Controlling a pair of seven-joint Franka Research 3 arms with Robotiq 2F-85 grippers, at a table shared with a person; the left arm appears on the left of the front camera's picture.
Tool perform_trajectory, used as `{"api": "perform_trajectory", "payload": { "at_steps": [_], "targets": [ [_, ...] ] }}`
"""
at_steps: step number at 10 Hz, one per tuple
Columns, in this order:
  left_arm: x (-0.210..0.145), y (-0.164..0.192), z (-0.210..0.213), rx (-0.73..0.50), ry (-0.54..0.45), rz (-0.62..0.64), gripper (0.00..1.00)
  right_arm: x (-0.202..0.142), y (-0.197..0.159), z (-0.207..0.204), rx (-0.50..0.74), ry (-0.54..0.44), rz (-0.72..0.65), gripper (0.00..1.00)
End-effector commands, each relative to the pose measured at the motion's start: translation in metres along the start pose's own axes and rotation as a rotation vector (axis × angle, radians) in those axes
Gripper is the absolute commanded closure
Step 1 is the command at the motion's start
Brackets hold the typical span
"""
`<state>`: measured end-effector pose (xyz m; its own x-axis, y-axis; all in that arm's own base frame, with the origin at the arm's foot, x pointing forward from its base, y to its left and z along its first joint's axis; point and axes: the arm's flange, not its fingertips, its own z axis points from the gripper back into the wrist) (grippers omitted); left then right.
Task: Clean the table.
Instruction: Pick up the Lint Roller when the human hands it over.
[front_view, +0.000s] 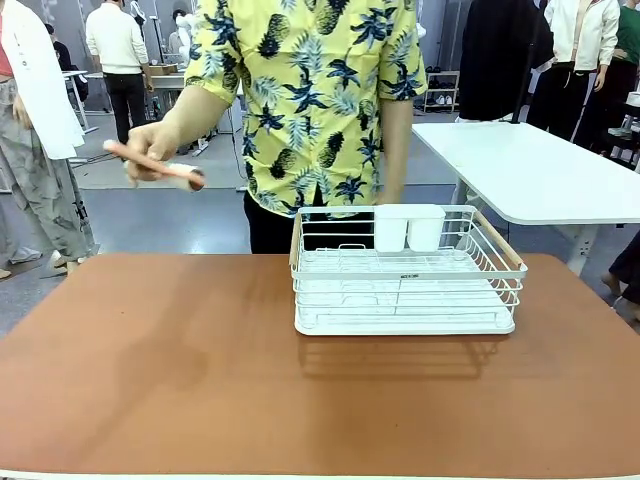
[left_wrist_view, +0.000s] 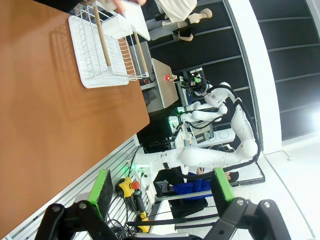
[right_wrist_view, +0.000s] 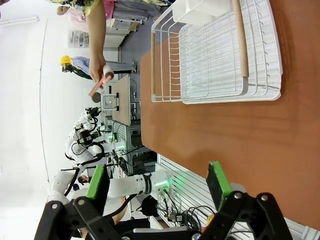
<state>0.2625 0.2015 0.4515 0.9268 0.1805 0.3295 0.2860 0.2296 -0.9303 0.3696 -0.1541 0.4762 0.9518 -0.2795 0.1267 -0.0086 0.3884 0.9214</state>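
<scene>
Presently, the worktop (front_view: 150, 370) spans the room in front of me, a matte terracotta top with a thin pale edge.

Handling, as a judgement: it looks rigid, heavy and fixed, so it offers no place to take hold. The matte face should resist sliding a little, so anything standing on it is better lifted than dragged.

On it: a white wire dish rack (front_view: 405, 275) stands close to the far edge, right of the middle. It looks light and stiff. Its wooden side handles (front_view: 497, 240) seem the sensible hold, since the thin wires would give the pads little to grip.

Containers: the rack's wire floor appears empty. A white two-cup cutlery holder (front_view: 408, 228) hangs inside the rack's far side. I cannot tell whether anything is in the cups.

Person: they stand behind the far edge. One hand (front_view: 150, 150) holds a pink-handled utensil (front_view: 155, 165) with a dark end. It is up in the air beyond the far left part of the worktop, touching nothing else.

Left tool (left_wrist_view: 161, 187): green pads spread wide, nothing between them. It hovers off the near edge, well apart from the rack.

Right tool (right_wrist_view: 156, 181): also spread wide and empty. It is above the near part of the worktop, with the rack ahead of it and apart.
</scene>
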Motion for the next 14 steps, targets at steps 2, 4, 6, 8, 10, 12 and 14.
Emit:
{"api": "perform_trajectory", "payload": {
  "at_steps": [2,4,6,8,10,12,14],
  "targets": [
    [-0.0012,-0.0011,0.0030,-0.014,0.002,-0.013,0.00,-0.0012,0.0015,0.0011,0.005,0.006,0.010,0.00],
    [-0.0012,-0.0011,0.0030,-0.014,0.002,-0.013,0.00,-0.0012,0.0015,0.0011,0.005,0.006,0.010,0.00],
    [-0.0012,-0.0011,0.0030,-0.014,0.002,-0.013,0.00,-0.0012,0.0015,0.0011,0.005,0.006,0.010,0.00],
    [-0.0012,-0.0011,0.0030,-0.014,0.002,-0.013,0.00,-0.0012,0.0015,0.0011,0.005,0.006,0.010,0.00],
    [-0.0012,-0.0011,0.0030,-0.014,0.002,-0.013,0.00,-0.0012,0.0015,0.0011,0.005,0.006,0.010,0.00],
    [-0.0012,-0.0011,0.0030,-0.014,0.002,-0.013,0.00,-0.0012,0.0015,0.0011,0.005,0.006,0.010,0.00],
    [-0.0012,-0.0011,0.0030,-0.014,0.002,-0.013,0.00,-0.0012,0.0015,0.0011,0.005,0.006,0.010,0.00]
  ]
}}
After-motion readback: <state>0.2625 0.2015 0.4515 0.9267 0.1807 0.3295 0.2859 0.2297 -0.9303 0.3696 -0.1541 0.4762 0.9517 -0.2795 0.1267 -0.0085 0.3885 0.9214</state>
